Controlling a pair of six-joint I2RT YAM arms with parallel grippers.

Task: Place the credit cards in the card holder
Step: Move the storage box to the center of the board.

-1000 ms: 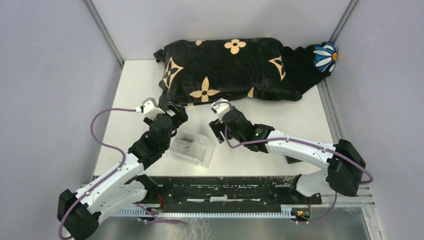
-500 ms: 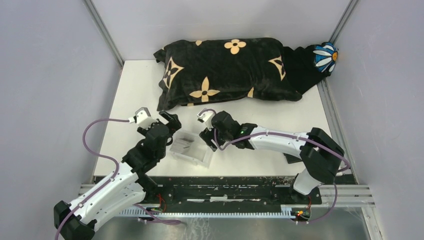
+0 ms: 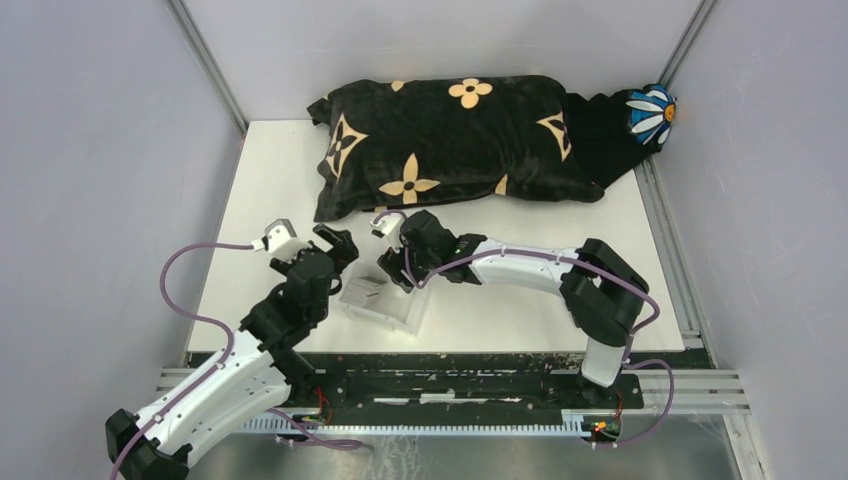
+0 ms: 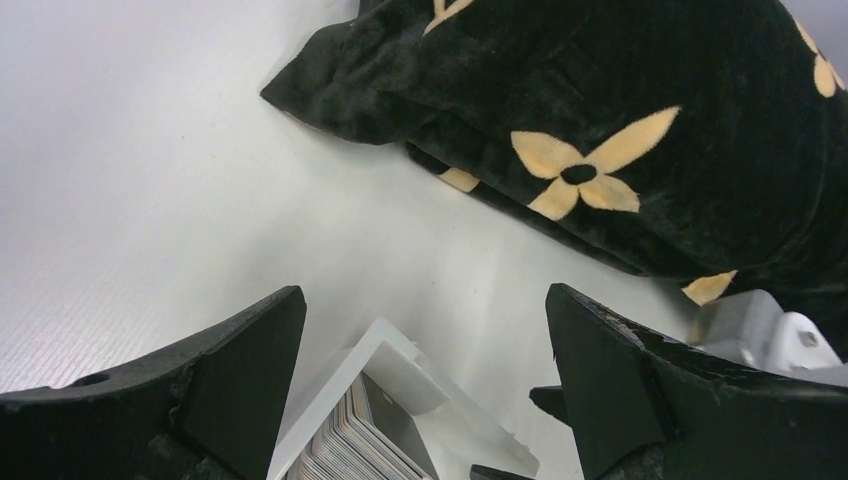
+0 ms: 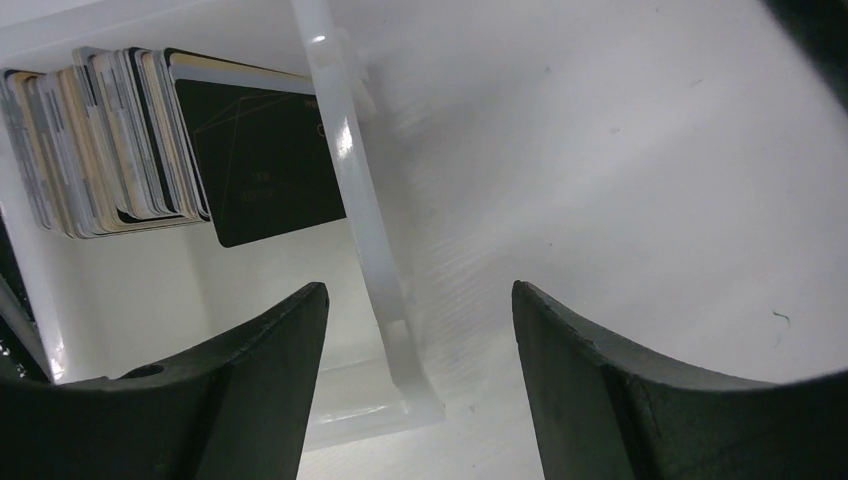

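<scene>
**Both jaws wide apart at the card box**

I see the credit cards (image 5: 120, 140) standing on edge in a row inside the clear box (image 3: 405, 312), with a dark one at the end nearest its wall. My right jaws stand wide apart and empty, and that wall runs between them. My left jaws gape too, holding nothing, over the box's other end and facing the black pillow (image 3: 460, 135) on the tabletop (image 3: 270, 170).

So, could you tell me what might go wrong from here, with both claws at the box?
1. The right claw stands open astride a wall of the clear box; closing could pinch the wall, not a card, and drag the box.
2. The cards stand tightly packed, so several may lift together.
3. The left claw hovers close by; the two could collide.
</scene>
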